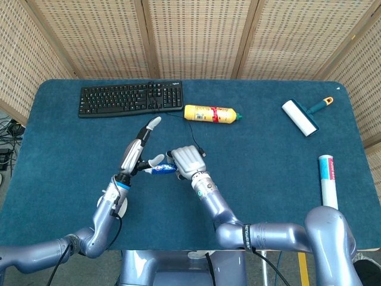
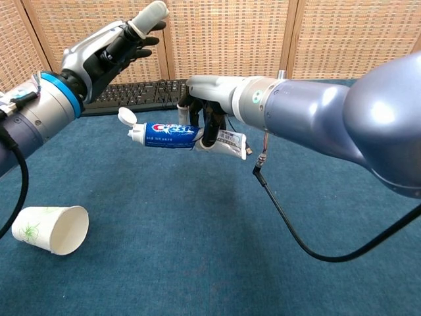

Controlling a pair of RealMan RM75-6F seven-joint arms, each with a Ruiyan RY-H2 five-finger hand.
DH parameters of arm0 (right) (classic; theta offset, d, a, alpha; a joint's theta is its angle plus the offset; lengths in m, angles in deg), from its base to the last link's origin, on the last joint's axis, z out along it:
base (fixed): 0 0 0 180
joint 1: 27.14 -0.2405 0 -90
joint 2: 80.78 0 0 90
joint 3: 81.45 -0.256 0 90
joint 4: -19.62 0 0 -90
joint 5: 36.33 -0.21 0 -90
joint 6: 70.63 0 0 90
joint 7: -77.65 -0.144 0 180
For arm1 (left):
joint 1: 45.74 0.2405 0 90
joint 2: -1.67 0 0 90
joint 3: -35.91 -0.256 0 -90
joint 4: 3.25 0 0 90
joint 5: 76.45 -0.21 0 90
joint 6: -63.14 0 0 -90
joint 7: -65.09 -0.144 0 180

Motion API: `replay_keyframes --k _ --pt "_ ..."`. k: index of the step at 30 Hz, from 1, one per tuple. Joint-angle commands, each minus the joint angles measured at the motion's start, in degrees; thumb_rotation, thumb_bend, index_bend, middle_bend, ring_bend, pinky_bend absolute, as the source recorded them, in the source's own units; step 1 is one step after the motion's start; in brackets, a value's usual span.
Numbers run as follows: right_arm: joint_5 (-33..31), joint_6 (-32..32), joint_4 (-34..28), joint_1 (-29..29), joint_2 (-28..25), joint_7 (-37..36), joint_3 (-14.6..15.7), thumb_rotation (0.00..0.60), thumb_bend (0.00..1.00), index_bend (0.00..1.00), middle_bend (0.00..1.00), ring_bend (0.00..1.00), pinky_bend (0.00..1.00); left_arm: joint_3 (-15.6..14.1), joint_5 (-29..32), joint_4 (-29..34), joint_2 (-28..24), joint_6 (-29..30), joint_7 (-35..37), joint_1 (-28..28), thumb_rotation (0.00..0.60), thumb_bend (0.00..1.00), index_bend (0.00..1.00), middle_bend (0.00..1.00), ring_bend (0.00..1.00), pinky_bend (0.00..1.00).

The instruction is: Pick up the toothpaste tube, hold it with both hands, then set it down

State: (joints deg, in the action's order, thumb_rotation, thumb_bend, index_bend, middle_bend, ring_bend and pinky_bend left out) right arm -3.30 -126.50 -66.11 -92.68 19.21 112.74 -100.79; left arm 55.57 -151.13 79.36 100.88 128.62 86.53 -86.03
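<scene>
The toothpaste tube (image 2: 172, 135), blue with a white flip cap pointing left, hangs level above the blue table. My right hand (image 2: 207, 108) grips its middle, fingers wrapped around it. In the head view the tube (image 1: 161, 168) shows just left of my right hand (image 1: 186, 162). My left hand (image 2: 108, 49) is open, fingers spread, raised just above and left of the cap, not touching the tube. In the head view my left hand (image 1: 138, 152) hovers right beside the cap.
A paper cup (image 2: 50, 229) lies on its side at the front left. A black keyboard (image 1: 131, 98) and a yellow bottle (image 1: 212, 113) lie at the back. A lint roller (image 1: 302, 115) and a rolled tube (image 1: 328, 185) lie at the right.
</scene>
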Motion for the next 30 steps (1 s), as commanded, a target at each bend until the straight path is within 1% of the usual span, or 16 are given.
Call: replay_keyframes --k 1,9,19,25,30 --pt "0.01 -0.14 -0.25 -0.05 -0.06 -0.01 0.08 0.6 0.64 0.67 0.66 0.58 0.67 0.14 -0.04 -1.09 1.13 -0.13 0.29 -0.69 0.117 0.0 0.0 0.0 0.0 0.0" --pt "-0.09 -0.61 -1.5 -0.3 -0.44 -0.02 -0.07 0.6 0.64 0.67 0.66 0.58 0.67 0.29 1.38 -2.15 2.71 -1.36 -0.33 -1.67 0.117 0.0 0.0 0.0 0.0 0.0" --pt "-0.38 -1.59 -2.9 -0.22 -1.4 -0.32 -0.55 0.6 0.64 0.67 0.66 0.58 0.67 -0.51 2.21 -1.85 2.49 -1.38 -1.19 -0.9 0.117 0.0 0.0 0.0 0.0 0.0" --pt "-0.93 -2.07 -4.41 0.22 -2.56 -1.18 -1.32 0.6 0.64 0.67 0.66 0.58 0.67 -1.32 2.12 -2.93 2.34 -1.43 0.32 -0.06 0.117 0.0 0.0 0.0 0.0 0.0" --pt "-1.42 -2.03 -5.72 0.5 -3.56 -2.1 -1.87 0.6 0.64 0.67 0.66 0.58 0.67 -1.21 1.97 -3.8 2.72 -1.17 3.3 0.54 0.117 0.0 0.0 0.0 0.0 0.0"
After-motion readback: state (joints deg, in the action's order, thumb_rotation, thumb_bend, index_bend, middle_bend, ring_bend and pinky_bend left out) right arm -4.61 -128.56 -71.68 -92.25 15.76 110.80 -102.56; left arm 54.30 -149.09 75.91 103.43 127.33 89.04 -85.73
